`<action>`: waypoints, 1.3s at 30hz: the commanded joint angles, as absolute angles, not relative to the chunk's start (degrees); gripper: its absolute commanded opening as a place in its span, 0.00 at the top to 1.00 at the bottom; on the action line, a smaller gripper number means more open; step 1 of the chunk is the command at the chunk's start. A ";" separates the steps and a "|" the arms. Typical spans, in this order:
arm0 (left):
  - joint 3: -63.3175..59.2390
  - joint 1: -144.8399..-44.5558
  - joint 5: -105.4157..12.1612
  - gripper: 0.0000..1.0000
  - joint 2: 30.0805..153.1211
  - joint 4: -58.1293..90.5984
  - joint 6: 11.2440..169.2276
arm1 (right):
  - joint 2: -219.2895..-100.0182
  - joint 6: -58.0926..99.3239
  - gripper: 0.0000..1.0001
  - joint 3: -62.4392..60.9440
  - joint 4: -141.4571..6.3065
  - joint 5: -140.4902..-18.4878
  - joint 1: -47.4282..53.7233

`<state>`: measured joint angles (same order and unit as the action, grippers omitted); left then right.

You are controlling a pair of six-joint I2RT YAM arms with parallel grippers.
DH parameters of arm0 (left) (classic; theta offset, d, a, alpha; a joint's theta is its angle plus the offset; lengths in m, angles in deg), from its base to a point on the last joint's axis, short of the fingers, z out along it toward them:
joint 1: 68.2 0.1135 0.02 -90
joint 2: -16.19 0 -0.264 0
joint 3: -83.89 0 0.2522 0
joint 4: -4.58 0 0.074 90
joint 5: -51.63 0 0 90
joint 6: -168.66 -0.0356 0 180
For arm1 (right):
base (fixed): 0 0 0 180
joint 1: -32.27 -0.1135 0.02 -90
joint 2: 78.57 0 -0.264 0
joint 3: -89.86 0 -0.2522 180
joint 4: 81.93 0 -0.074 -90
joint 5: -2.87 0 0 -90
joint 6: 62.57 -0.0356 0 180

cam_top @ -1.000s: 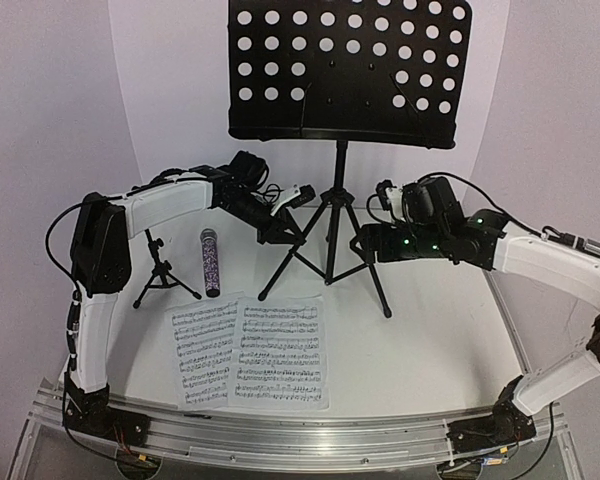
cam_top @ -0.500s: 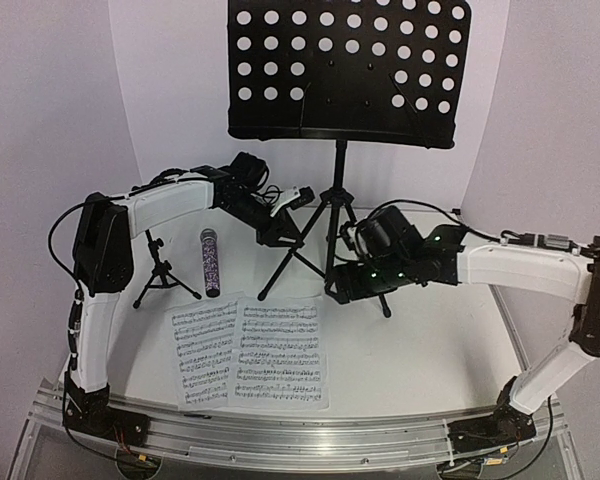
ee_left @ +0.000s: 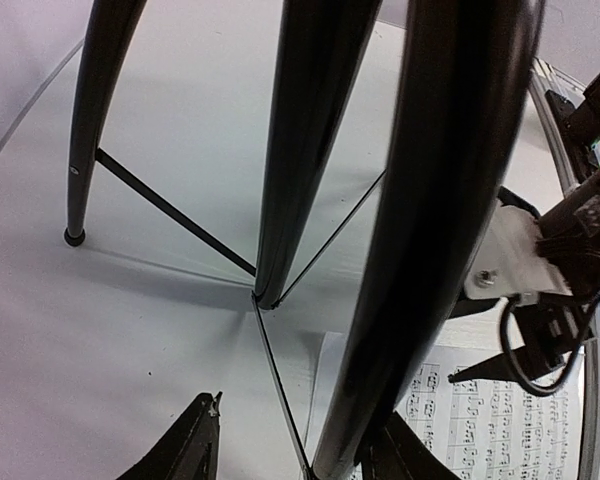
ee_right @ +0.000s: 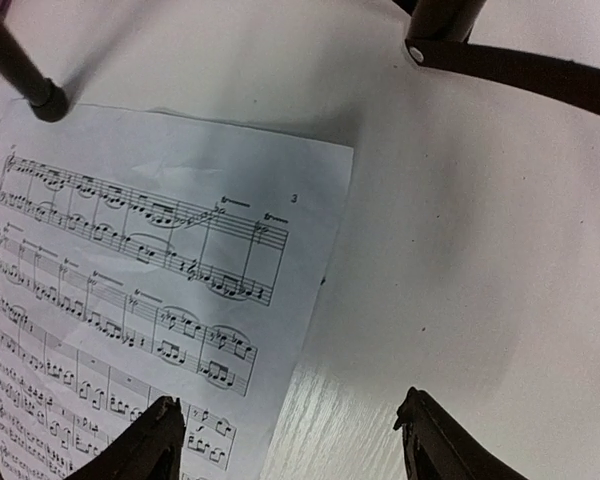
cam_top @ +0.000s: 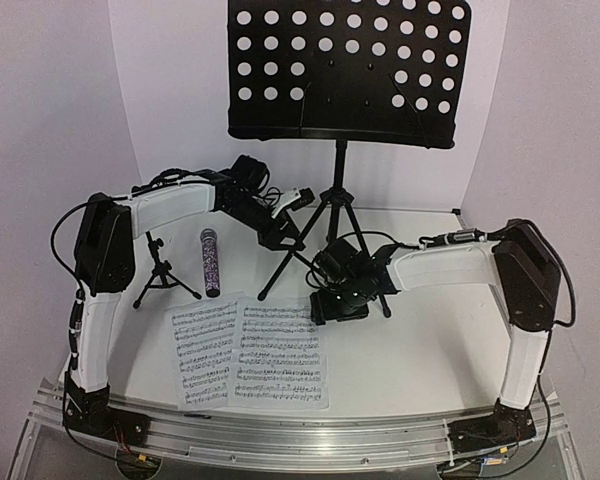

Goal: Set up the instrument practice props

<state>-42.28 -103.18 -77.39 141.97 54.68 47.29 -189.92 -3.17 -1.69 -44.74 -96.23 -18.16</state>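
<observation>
Left side: the small mic stand (cam_top: pixel 160 270) and the microphone (cam_top: pixel 210 262), which lies flat, are both left of the left pincer (cam_top: pixel 278 236), apart from it and not held.

Left pincer: it is open and straddles one leg of the music stand (cam_top: pixel 350 70). One finger is clear of the leg and the other is close against it. Nothing is gripped.

Centre: two music sheets lie flat on the bench (cam_top: pixel 430 340), nearer the arm bases than either pincer. The right sheet appears to overlap the left sheet.

Right pincer (ee_right: pixel 290 425): its fingers are spread wide and hold nothing. It hovers low over the right sheet's right edge.

Risks:
- The stand looks top-heavy. Any sideways move of the left arm with the leg between its fingers could tip it.
- Thin paper flat on the bench gives little to grip. The fingers may skid, crease the sheet, or drag both sheets together.
- A stand foot is just beside the right arm and could be knocked.
</observation>
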 commanded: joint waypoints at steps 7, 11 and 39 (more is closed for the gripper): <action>-40.62 -104.12 -77.83 0.53 141.79 51.21 49.06 | -196.18 -6.88 0.39 0.98 -47.08 -79.87 -15.04; -40.13 -104.32 -77.43 0.54 141.84 50.08 49.30 | -197.04 -8.16 0.39 -0.57 -49.09 -71.62 -13.14; -38.27 -106.72 -75.51 0.55 142.29 47.64 50.40 | -187.59 -16.36 1.00 -9.23 -54.50 -73.05 -12.59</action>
<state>-39.57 -105.63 -76.58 141.97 49.64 49.86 -193.17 -21.34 -11.73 -65.41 -69.82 -11.18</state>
